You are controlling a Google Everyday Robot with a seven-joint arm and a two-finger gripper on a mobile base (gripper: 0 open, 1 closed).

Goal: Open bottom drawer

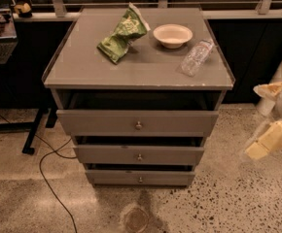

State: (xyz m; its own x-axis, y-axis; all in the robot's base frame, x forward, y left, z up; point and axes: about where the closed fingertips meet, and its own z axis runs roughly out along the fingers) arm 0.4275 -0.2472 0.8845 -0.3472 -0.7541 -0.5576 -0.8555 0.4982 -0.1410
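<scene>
The grey cabinet has three drawers. The bottom drawer is the slimmest, with a tiny round metal knob at its centre, just above the floor. Above it are the middle drawer and the tall top drawer; all three fronts stand slightly out from the frame, with dark gaps above them. My gripper is at the right edge of the view, pale and blurred, to the right of the cabinet at about the height of the top and middle drawers. It is well apart from the bottom knob and touches nothing.
On the cabinet top lie a green chip bag, a white bowl and a clear plastic bottle. A black cable runs over the speckled floor at the left. A dark table leg stands at left. A round floor drain is in front.
</scene>
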